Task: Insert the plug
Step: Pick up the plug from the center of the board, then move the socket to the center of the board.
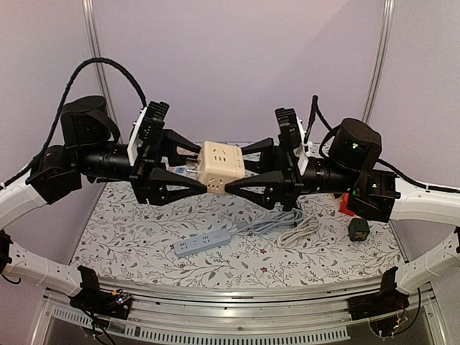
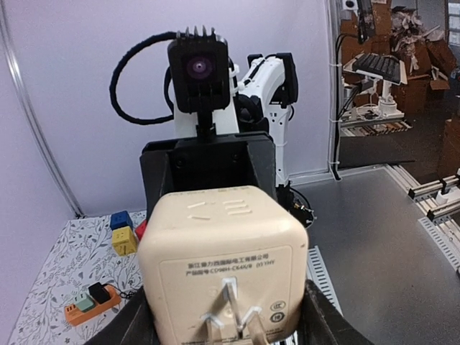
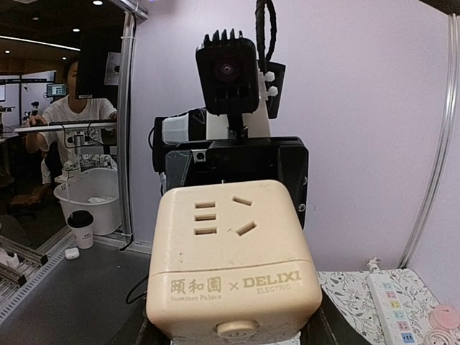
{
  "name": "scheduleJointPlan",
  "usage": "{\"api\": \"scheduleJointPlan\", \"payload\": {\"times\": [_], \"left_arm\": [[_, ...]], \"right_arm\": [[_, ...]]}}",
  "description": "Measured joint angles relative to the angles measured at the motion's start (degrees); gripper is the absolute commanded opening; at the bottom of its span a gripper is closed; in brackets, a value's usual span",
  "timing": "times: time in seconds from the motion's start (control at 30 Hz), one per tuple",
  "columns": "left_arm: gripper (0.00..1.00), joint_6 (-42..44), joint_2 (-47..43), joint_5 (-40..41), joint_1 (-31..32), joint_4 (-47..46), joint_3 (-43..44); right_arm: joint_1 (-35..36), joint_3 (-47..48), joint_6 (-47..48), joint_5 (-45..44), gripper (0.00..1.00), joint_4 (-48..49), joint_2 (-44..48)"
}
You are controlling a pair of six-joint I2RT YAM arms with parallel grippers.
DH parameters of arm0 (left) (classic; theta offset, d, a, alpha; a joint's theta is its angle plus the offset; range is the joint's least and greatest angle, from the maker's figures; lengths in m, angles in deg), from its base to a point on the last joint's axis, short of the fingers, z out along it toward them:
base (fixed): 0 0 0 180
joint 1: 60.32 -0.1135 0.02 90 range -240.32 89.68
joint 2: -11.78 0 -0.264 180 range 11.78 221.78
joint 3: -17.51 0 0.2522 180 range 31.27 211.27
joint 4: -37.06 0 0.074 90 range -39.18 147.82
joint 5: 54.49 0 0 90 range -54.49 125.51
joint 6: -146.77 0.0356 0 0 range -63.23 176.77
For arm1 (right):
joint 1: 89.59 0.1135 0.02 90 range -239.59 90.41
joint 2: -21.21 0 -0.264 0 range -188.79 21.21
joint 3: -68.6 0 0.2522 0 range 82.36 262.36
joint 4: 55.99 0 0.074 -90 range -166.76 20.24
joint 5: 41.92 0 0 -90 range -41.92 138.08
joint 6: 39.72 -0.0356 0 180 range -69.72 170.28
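Observation:
A beige cube plug adapter (image 1: 223,167) hangs in mid-air between both arms, above the table. My left gripper (image 1: 202,168) closes on its left side and my right gripper (image 1: 237,169) on its right side; black fingers touch it at the front and back. In the left wrist view the cube (image 2: 223,251) shows its label face and metal prongs (image 2: 233,309), with a finger (image 2: 325,316) on each side. In the right wrist view the cube (image 3: 230,251) shows its socket face and DELIXI lettering. A grey-white power strip (image 1: 203,243) lies on the floral tablecloth below.
The strip's coiled grey cable (image 1: 284,225) lies right of it. A black and green block (image 1: 358,228) and a red piece (image 1: 346,205) sit at the right. Blue (image 2: 121,219) and yellow (image 2: 123,241) cubes and an orange strip (image 2: 88,303) lie at the table's side.

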Motion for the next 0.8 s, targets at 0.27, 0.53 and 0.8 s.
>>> {"api": "scheduleJointPlan", "payload": {"times": [0.27,0.53,0.8], "left_arm": [[0.99,14.8,2.5,11.2,-6.6,18.3,4.0],[0.99,22.9,13.9,25.4,-17.8,41.8,2.3],[0.99,19.1,26.3,27.1,-17.5,47.6,-3.0]], "right_arm": [[0.3,6.8,-6.4,-18.4,0.00,-21.0,0.1],[-5.2,22.1,-19.3,-40.5,0.00,-50.7,-3.2],[-11.2,25.1,-26.1,-45.8,0.00,-70.9,-12.1]]}}
